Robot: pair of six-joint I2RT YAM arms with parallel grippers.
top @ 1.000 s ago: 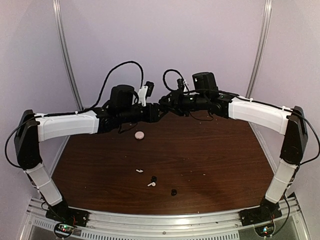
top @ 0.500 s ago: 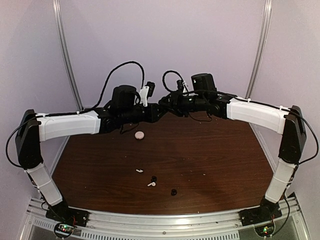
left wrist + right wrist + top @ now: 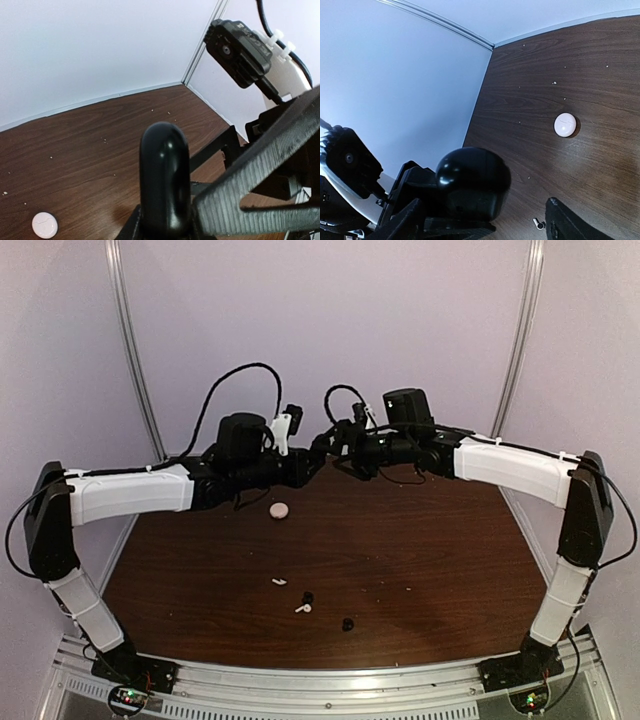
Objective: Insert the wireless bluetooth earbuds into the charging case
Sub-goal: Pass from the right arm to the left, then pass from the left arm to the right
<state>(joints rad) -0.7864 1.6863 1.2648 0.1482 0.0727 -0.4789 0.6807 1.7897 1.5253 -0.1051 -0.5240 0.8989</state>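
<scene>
Charging case (image 3: 165, 175): upright, clamped in left gripper (image 3: 172, 220) aloft, right gripper (image 3: 487, 227) spread apart beside it; 2 black earbuds (image 3: 308, 597) on table (image 3: 450, 570) near front; advisable: left holds steady while right prises lid gently.

Dark wood-grain table (image 3: 440, 540): pale pink round case (image 3: 278, 510) lay at about 11 o'clock from table centre, one white stemmed earbud (image 3: 279, 582) at 8 o'clock, a second white stemmed earbud (image 3: 302, 608) near it at 7 o'clock, a pale speck (image 3: 409, 589) at 4 o'clock.
</scene>
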